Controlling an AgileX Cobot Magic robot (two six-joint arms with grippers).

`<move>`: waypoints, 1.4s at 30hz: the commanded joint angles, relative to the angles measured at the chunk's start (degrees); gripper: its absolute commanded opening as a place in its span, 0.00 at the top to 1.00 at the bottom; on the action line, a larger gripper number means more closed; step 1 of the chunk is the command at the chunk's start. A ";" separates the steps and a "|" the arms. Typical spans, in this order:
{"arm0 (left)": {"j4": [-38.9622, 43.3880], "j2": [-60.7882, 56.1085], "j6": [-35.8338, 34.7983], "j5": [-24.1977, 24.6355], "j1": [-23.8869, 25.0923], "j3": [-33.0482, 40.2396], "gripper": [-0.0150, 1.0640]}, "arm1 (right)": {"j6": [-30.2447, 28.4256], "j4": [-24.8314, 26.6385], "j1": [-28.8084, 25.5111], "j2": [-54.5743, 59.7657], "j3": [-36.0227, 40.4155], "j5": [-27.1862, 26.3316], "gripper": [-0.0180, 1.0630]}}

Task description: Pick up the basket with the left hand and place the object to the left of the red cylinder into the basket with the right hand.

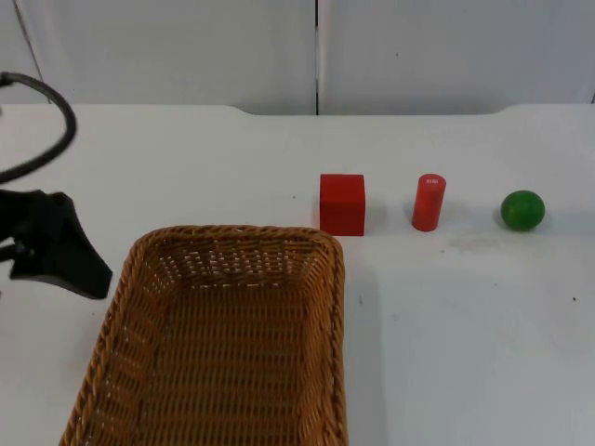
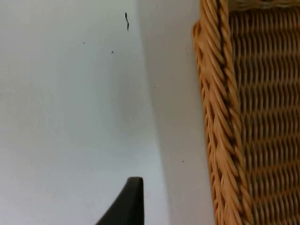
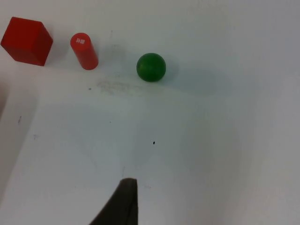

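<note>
basket still on the table, left gripper moving beside its rim

the wicker basket [image 1: 223,344] sits flat on the white table [image 1: 465,334], near side running off the front edge of the top view. its far rim ends just short of the red cube [image 1: 342,203], close but not touching as far as i can see.

the left gripper [image 1: 79,269] hangs just beside the basket's left rim, a strip of bare table between them. in the left wrist view a black fingertip [image 2: 129,204] stands over bare table with the woven rim [image 2: 215,117] off to one side, a clear gap between the two, so it has nothing in its grasp. can't tell how wide the fingers are set.

the row behind: cube, then the red cylinder [image 1: 429,202], then a green ball [image 1: 522,210], all well spaced. the cube is the one left of the cylinder. gaps on both sides of it look roomy, and the basket rim is the tightest neighbour.

in the right wrist view the right gripper's fingertip [image 3: 123,204] hovers over bare table, well back from the cube [image 3: 27,40], cylinder [image 3: 84,50] and ball [image 3: 151,67]. lots of open tabletop between it and the row. can't tell its finger state either.
</note>
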 commanded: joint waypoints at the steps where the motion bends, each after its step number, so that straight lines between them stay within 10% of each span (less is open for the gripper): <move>1: -1.02 1.76 0.65 -2.37 -2.37 -0.26 0.01 | -0.73 0.17 -0.34 -0.04 -0.34 -0.05 0.01; 35: -11.87 23.69 7.75 -15.45 -9.64 -0.26 0.06 | -0.73 -0.24 -0.34 -0.04 -0.34 -0.05 0.01; 42: -13.02 23.79 7.75 -15.72 -9.64 -0.26 0.40 | -0.92 -0.64 -0.34 -0.04 -0.34 -0.05 0.01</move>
